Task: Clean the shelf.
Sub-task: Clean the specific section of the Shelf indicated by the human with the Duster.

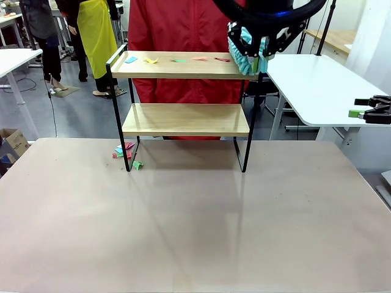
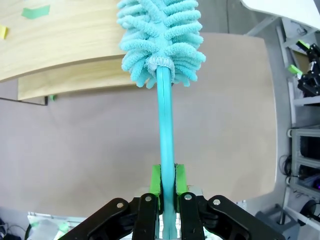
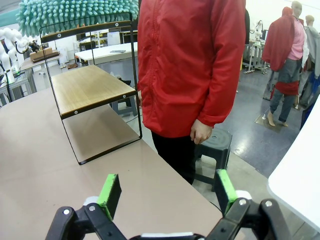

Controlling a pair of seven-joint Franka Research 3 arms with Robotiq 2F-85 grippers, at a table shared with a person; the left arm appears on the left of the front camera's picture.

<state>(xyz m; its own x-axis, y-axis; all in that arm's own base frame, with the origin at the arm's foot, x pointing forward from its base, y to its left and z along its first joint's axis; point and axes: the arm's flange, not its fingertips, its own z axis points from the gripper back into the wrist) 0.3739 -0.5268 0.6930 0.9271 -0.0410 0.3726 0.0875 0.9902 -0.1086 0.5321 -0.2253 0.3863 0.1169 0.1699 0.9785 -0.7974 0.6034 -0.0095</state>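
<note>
While atop the shelf point(image 1: 183, 119), five paper scraps point(image 1: 178, 60) near one teal duster point(image 1: 247, 54).

Left hand point(image 2: 167, 176) gripping a teal duster point(image 2: 161, 45) by its handle, green pads point(image 2: 155, 180) pressing in on it from both sides. Handle running straight up the middle; fluffy head hanging over the end of the shelf point(image 2: 65, 45), at the edge of its upper board. Whether it is touching the wood is unclear. Lower board peeking out just beneath the upper one. Green scrap point(image 2: 36, 11) and yellow scrap point(image 2: 2, 32) lying on the upper board. Small green bit point(image 2: 51, 97) lying on the brown tabletop point(image 2: 100, 160) beside the shelf. White table point(image 2: 285, 7) showing in the top right corner.
</note>
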